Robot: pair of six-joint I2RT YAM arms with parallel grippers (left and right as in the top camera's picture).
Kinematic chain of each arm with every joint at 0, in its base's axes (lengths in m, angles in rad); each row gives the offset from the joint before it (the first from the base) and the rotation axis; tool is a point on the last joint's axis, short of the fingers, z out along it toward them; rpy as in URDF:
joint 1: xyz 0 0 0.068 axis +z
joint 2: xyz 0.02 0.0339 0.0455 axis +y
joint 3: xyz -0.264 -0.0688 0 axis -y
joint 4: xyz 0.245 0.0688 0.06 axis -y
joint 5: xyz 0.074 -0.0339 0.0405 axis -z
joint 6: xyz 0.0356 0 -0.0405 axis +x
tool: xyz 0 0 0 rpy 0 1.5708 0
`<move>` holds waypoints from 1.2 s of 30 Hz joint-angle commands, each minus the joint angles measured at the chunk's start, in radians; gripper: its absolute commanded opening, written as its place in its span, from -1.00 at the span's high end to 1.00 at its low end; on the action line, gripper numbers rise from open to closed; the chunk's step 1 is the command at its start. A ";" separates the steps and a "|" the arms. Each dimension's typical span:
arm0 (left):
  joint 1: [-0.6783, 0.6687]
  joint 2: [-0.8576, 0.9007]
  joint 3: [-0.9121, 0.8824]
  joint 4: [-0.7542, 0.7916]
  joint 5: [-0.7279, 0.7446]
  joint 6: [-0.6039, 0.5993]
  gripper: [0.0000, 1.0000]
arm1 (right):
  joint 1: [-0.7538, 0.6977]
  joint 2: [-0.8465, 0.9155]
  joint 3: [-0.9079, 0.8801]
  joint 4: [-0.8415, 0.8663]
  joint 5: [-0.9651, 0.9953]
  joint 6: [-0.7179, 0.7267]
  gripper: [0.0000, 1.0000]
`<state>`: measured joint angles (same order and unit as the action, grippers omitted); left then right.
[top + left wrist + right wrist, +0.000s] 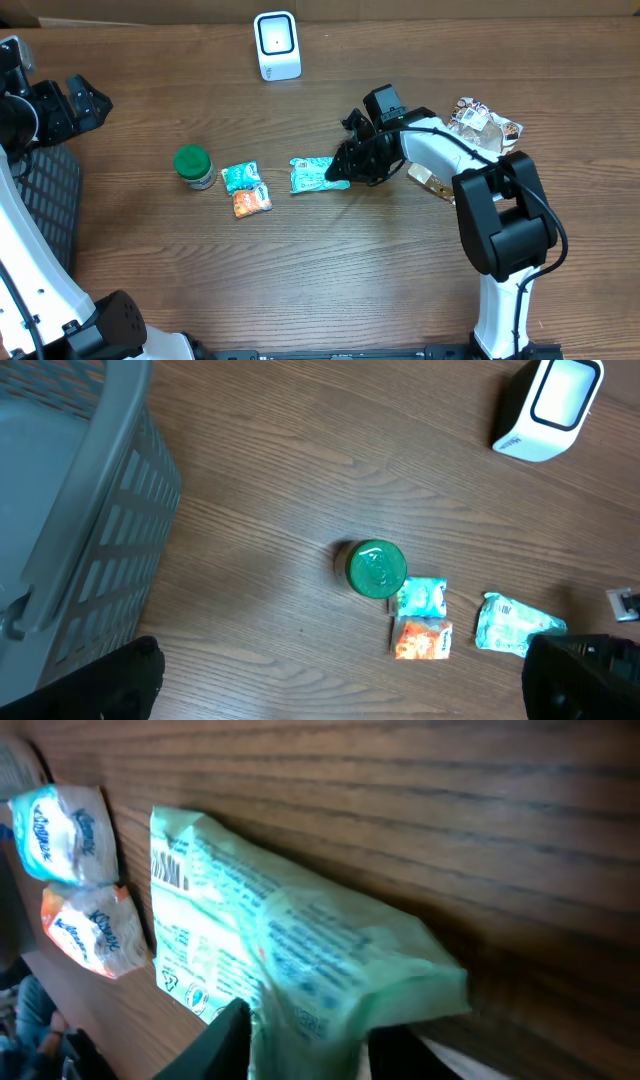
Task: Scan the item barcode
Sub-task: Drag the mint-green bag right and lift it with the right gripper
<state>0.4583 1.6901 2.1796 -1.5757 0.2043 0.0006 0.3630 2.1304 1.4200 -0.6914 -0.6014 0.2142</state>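
Green pkt (308, 174) lies mid-table, scanner (277, 45) at its 12 o'clock. It looks soft, light, crinkly; pinch the 3 o'clock end. R gripper (338, 172) sits round that end, can't tell if squeezing. L gripper (90, 102) wide open.

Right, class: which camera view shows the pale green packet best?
The right wrist view: the pale green packet fills the frame, with its barcode and print visible. Overhead and left wrist show it small, print unreadable.
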 commanded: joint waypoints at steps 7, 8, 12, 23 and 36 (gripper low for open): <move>-0.001 0.009 0.002 0.002 -0.002 0.015 -0.99 | -0.049 -0.032 -0.007 0.029 -0.084 -0.040 0.08; -0.001 0.009 0.002 0.002 -0.002 0.015 -0.99 | -0.048 -0.024 -0.007 0.040 -0.109 -0.040 0.08; -0.001 0.009 0.002 0.002 -0.002 0.015 -0.99 | -0.043 0.018 -0.007 0.076 -0.201 -0.021 0.09; -0.001 0.009 0.002 0.002 -0.002 0.015 -0.99 | -0.033 0.092 -0.007 0.115 -0.290 0.048 0.37; -0.001 0.009 0.002 0.002 -0.002 0.015 -0.99 | -0.010 0.098 -0.007 0.130 -0.237 0.075 0.28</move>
<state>0.4583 1.6901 2.1796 -1.5757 0.2043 0.0006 0.3485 2.2173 1.4170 -0.5686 -0.8490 0.2817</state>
